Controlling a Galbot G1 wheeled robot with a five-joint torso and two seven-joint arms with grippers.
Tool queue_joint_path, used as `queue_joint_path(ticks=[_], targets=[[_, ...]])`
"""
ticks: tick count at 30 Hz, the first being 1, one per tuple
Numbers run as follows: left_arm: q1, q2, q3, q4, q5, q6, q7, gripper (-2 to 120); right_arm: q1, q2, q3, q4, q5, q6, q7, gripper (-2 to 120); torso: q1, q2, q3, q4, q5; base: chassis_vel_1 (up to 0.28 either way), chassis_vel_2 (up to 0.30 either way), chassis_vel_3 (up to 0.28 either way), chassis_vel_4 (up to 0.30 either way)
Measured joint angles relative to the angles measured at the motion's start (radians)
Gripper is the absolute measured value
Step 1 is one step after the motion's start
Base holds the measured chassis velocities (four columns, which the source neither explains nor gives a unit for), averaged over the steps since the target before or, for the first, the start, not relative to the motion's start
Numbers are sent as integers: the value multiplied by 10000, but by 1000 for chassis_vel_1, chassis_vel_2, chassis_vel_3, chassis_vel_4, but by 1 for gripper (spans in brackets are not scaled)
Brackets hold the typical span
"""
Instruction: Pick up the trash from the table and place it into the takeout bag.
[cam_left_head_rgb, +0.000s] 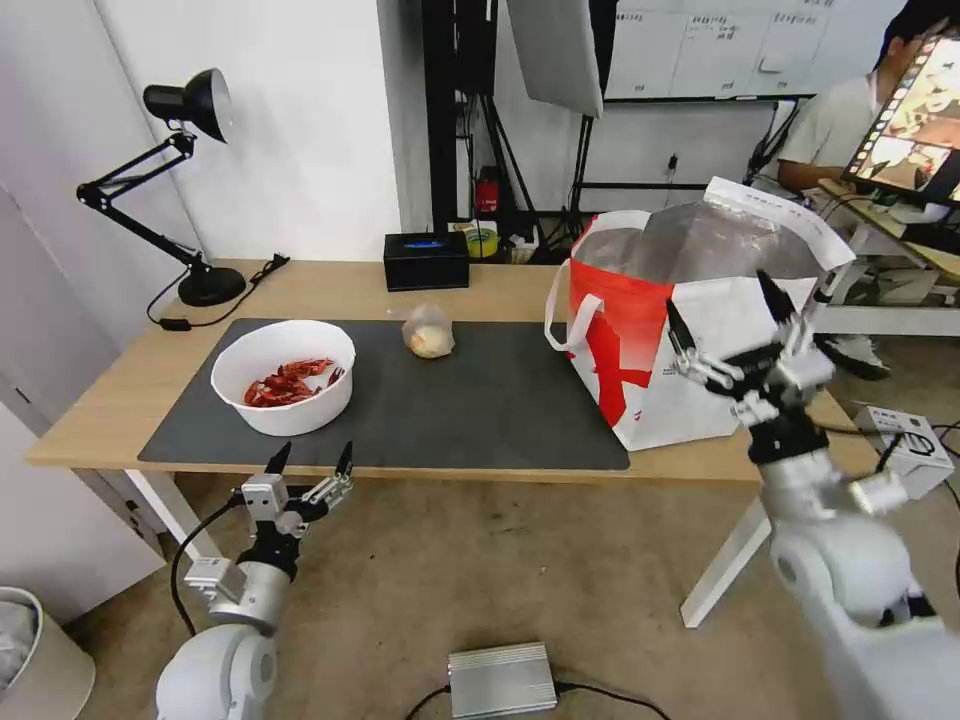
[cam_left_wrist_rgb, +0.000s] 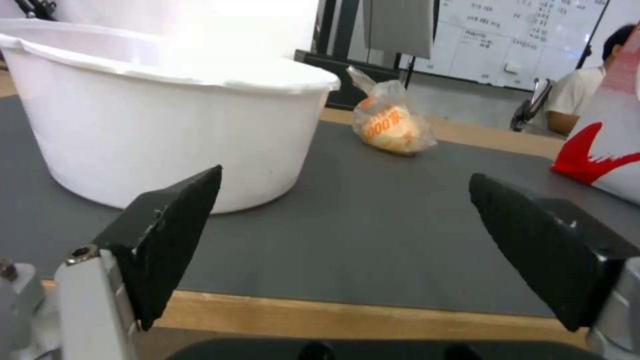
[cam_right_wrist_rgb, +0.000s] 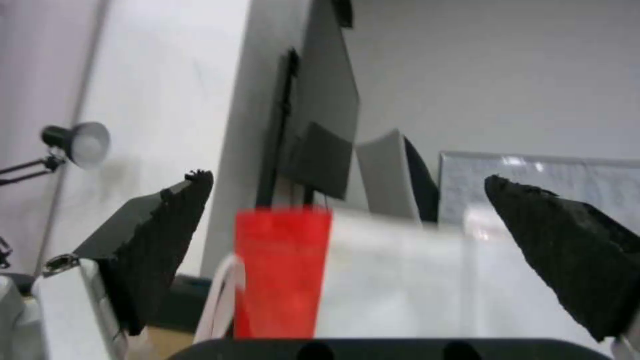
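Your left gripper (cam_left_head_rgb: 311, 459) hovers, jaws spread, off the table (cam_left_head_rgb: 330, 288) edge before the bowl (cam_left_head_rgb: 284, 377). Next: stay there while the right gripper draws back. Right gripper (cam_left_head_rgb: 725, 318), jaws spread, fronts the takeout bag (cam_left_head_rgb: 700, 330).

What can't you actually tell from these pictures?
- Inside of the bag: head view, hidden by its own walls.
- Bowl contents: left wrist view, hidden behind its wall.
- Lump in the small clear bag: too small to identify.
- Bag's base: right wrist view, cut off and blurred.
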Motion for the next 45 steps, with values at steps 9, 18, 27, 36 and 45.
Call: queue_joint_path(ticks=[9,18,27,36,45], targets=[[-2,-24,46,50,61,-1,42,100,-1271,873,-206,406,-84,-300,416,100,0,0,0,1,-1,0,0,0,0],[80,-39,-32,-26,66,-1,116,100,-2015,1213,-811,591,55,-1190,1240,100,0,0,0,1,-1,0,0,0,0],[164,-18,-160,-98,39,-2,223,100,-2113,1293,-1155,197,38,-1836,1830,100,1,0,1,1,0,0,0,0,0],[183,-31,-157,-80,29,-7,279,100,-2041,1284,-1720,108,-307,-2062,2020,100,1,-1,1,1,0,0,0,0,0],[143,-33,-203,-8,13,-10,283,100,-1925,1339,-1929,-123,-439,-2051,2020,100,1,0,1,1,0,0,0,0,0]])
